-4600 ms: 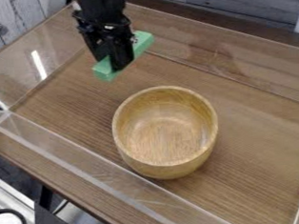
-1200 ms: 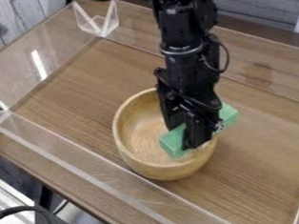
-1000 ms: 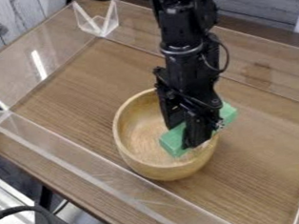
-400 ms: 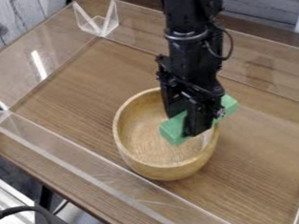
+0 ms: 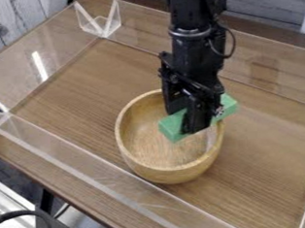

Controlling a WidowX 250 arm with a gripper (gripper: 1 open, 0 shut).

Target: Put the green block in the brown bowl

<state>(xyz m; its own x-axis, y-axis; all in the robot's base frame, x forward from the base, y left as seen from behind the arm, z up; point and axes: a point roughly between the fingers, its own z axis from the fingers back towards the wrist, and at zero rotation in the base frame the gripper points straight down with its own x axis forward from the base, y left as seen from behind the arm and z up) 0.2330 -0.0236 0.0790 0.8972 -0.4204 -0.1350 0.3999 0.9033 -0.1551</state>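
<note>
We find the gripper (image 5: 195,120) clamped on the green block (image 5: 195,117), its jaws closed across the middle of the bar so that 1 end sticks out toward the near-left and the other toward the right. The arm comes down steeply from the far edge of the tabletop (image 5: 76,91), with the gripper pointing almost straight down.

The block hangs over the opening of the brown bowl (image 5: 168,135), on the far-right part of it, roughly level with the rim or a little above. We cannot tell whether the block's lower end touches the inner wall; it looks clear of the bowl floor, which shows bare wood grain on the near-left side.

The bowl stands toward the near edge of the tabletop, right of centre, upright. A small clear stand (image 5: 99,16) sits near the far-left corner, well apart from the work. Clear walls border the near and left edges.

Our assessment of progress: the pick-up and the carry to the bowl are complete. 2 steps appear outstanding: releasing the block so it lands inside the bowl, and lifting the gripper clear. Since the block overhangs the right rim slightly, we judge there is some risk of it catching on the rim when released.
</note>
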